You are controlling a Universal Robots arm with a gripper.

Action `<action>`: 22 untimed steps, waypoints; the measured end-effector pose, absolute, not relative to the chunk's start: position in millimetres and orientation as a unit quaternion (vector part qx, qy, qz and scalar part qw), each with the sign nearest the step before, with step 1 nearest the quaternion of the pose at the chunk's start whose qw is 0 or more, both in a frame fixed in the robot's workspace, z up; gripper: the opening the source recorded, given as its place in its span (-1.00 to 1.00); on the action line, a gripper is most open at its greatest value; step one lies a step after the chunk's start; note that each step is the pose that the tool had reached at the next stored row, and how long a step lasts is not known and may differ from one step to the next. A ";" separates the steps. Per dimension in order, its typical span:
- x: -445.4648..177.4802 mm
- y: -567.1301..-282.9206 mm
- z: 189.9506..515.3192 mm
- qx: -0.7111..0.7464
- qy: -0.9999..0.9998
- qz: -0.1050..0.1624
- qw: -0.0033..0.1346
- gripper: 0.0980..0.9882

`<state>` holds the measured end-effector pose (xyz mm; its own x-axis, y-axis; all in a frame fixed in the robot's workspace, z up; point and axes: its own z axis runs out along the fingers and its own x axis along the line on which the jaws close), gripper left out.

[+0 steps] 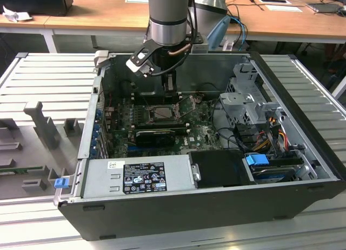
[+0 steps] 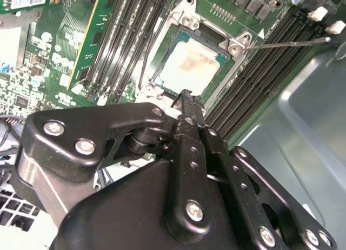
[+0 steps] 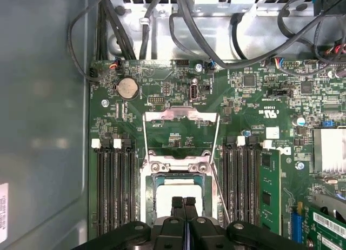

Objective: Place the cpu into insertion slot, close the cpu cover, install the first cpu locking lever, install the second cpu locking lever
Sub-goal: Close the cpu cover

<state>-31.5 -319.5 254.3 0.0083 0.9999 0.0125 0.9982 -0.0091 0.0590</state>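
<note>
Closed gripper (image 3: 184,202) held nothing, tips just above cpu (image 2: 189,68) seated in insertion slot (image 3: 175,166). Open cpu cover (image 3: 181,116) was folded back beside slot. Risk: dragging tips could unseat cpu, damage slot.

1. Wooden desk (image 1: 97,14) runs across top of the exterior view, L to R; white leg (image 1: 50,43) at upper left.
2. On desk: black box (image 1: 38,1) in upper-left corner w/ crumpled white paper (image 1: 12,13) just beside it; loose sheets (image 1: 284,7) at upper right.
3. Under desk, upper left: dark shadow, floor can't be made out.
4. Grey ribbed metal worktable (image 1: 48,77) fills mid and lower frame, both sides.
5. Grey fixture blocks (image 1: 46,125) stand on it at mid left; small blue clip (image 1: 61,182) at lower left.
6. Light even and soft, faint sheen on ribs.
</note>
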 end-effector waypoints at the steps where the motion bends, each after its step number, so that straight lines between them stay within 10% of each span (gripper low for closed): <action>1: -31.5 -319.5 255.0 0.710 0.704 0.025 0.017 -0.98; 22: -13.9 -319.4 255.3 0.710 0.704 0.025 0.017 -0.98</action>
